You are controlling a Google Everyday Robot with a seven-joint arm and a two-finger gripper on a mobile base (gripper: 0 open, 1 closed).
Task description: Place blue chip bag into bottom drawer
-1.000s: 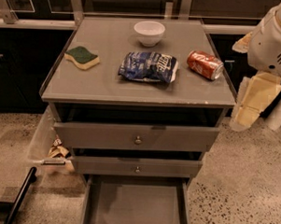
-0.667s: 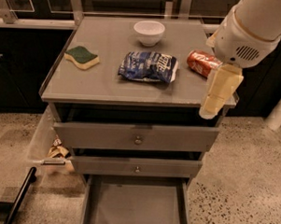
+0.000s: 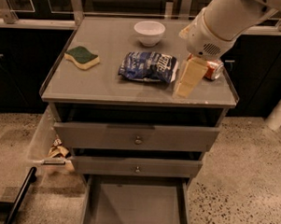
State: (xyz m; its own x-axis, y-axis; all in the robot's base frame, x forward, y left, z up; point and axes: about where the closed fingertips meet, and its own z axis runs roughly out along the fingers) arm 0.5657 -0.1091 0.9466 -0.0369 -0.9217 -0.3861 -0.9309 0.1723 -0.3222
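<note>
Beside the gripper (image 3: 185, 88), its opening unclear, the blue chip bag (image 3: 149, 66) lies crosswise.

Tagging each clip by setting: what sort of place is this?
Probably an office break area or test kitchen: a grey drawer cabinet holding a bowl, sponge, chip bag and can, on a speckled floor, dark cupboards behind. The gripper hangs over the cabinet top, between bag and can.

The claw (image 3: 185, 82) beside the blue chip bag (image 3: 149, 66) partly hides the soda can (image 3: 214, 69).
</note>
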